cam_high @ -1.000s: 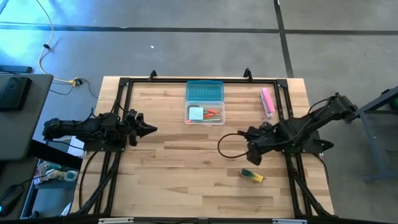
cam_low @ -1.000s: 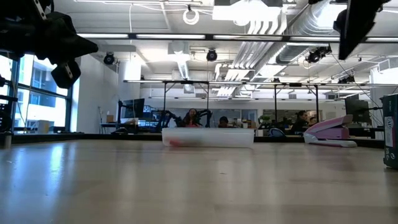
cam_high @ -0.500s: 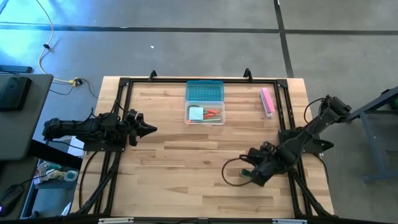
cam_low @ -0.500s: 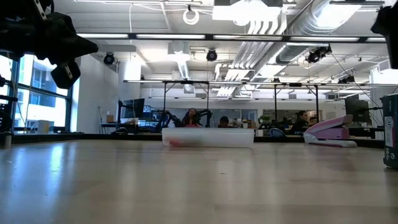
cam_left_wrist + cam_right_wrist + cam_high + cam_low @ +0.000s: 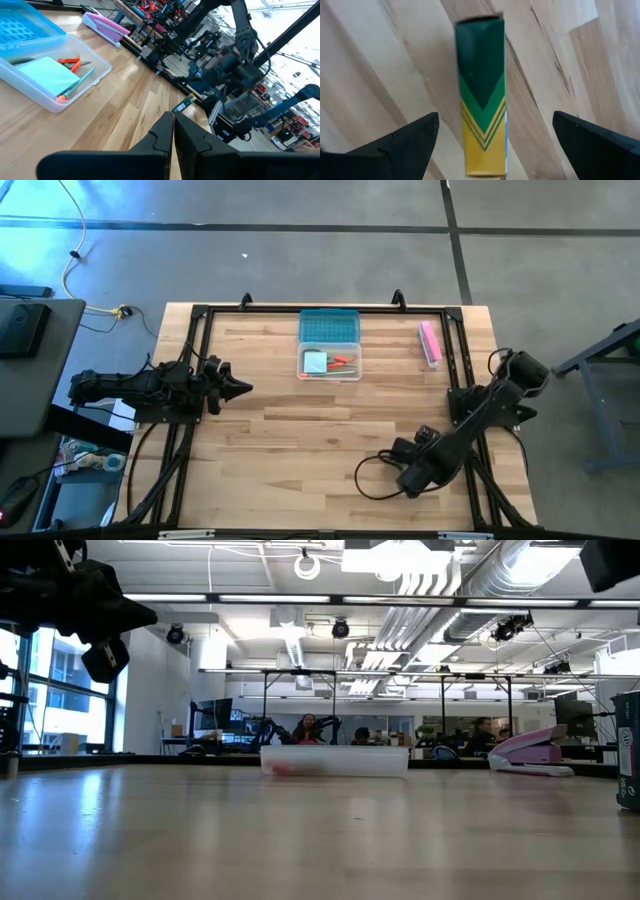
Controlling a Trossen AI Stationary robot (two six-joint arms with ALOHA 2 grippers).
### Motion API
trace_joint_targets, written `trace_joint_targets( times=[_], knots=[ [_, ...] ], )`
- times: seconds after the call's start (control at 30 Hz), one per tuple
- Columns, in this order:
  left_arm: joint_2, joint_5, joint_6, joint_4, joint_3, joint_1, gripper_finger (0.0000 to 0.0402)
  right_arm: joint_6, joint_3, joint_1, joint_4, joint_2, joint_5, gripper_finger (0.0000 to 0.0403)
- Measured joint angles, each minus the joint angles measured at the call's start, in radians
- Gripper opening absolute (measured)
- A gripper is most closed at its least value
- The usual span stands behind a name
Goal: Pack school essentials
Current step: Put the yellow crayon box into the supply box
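The yellow-green crayon pack (image 5: 481, 90) lies flat on the wood, near the table's right near corner. My right gripper (image 5: 495, 150) hangs over it, open, one dark finger on each long side and clear of it. In the high view the right gripper (image 5: 410, 476) covers the pack. The left wrist view shows the pack (image 5: 182, 104) below the right arm. The light-blue note pad (image 5: 316, 362), an orange piece (image 5: 70, 62) and a green pink-tipped pencil (image 5: 75, 87) lie in the clear box (image 5: 330, 358). My left gripper (image 5: 236, 388) waits shut at the left side.
The clear box has its blue lid (image 5: 329, 324) open toward the far edge. A pink stapler lies at the far right. The black frame rail (image 5: 470, 430) runs along the right side. Bare wood stretches between the box and the pack.
My right arm has swung from the middle right toward the near edge and come over the crayon pack, which it now covers in the high view. The pack, the box and the left arm have stayed put.
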Motion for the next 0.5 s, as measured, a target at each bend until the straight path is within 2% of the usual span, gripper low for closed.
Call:
trace_joint_targets(
  times=[0.2,0.5],
  knots=[
    [0.000,0.000,0.000,0.000,0.000,0.000,0.0005,0.037,0.000,0.022,0.037,0.055,-0.037,0.0358],
    [0.000,0.005,0.016,0.000,0.000,0.000,0.0005,0.100,0.000,0.027,0.077,0.060,-0.044,0.0258]
  ],
)
